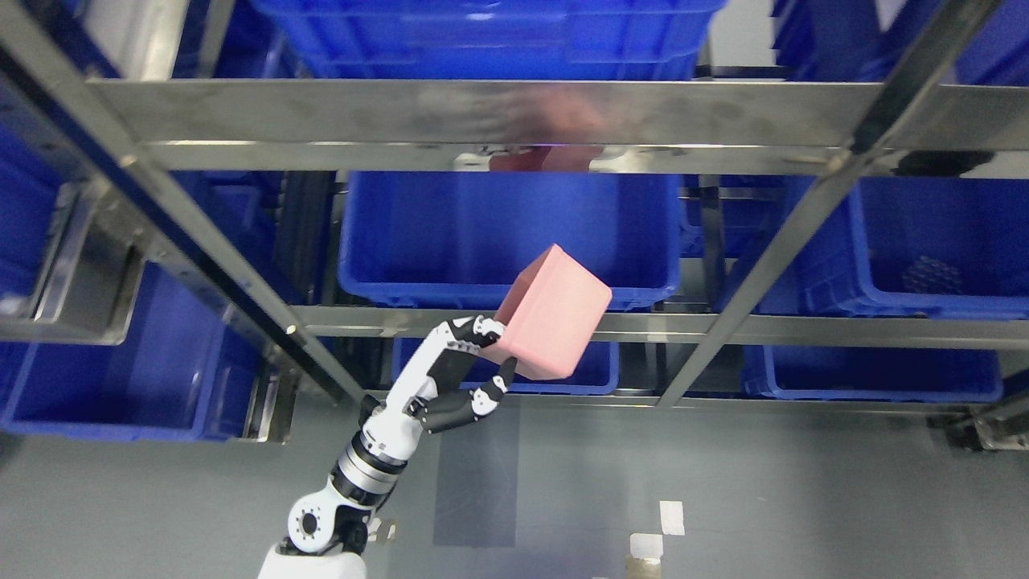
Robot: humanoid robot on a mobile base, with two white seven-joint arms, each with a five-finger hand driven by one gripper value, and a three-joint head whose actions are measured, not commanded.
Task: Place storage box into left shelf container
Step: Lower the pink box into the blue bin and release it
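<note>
- At the bottom edge, left of the middle, the left arm (354, 490) comes up from a white shoulder shell across the grey floor (804, 498).
- On the floor to the right of the arm lie pale tape patches (671, 517), and a darker grey rectangle (476, 474) shows just beside the wrist.
- Above the wrist, the left robot hand (458, 374) is clamped on the box (553, 315): fingers (470, 330) lie along its upper left edge, and the thumb presses its lower left corner.
- The box is pink, tilted with one corner up, held in the air in front of the metal shelf (723, 328). It overlaps the shelf's front rail and the front rim of the middle bin (450, 241), but is not inside any bin.
- The middle bin is blue and sits on the middle level; another blue bin (924, 241) stands to its right, past a slanted post (804, 217).
- On the left, a separate shelf section holds a large blue bin (120, 378) lower down.
- Below the middle level, two more blue bins (868, 374) sit near the floor.
- Farthest up, a blue bin (482, 36) rests on the top level, and a pink reflection shows on the upper rail (321, 112).
</note>
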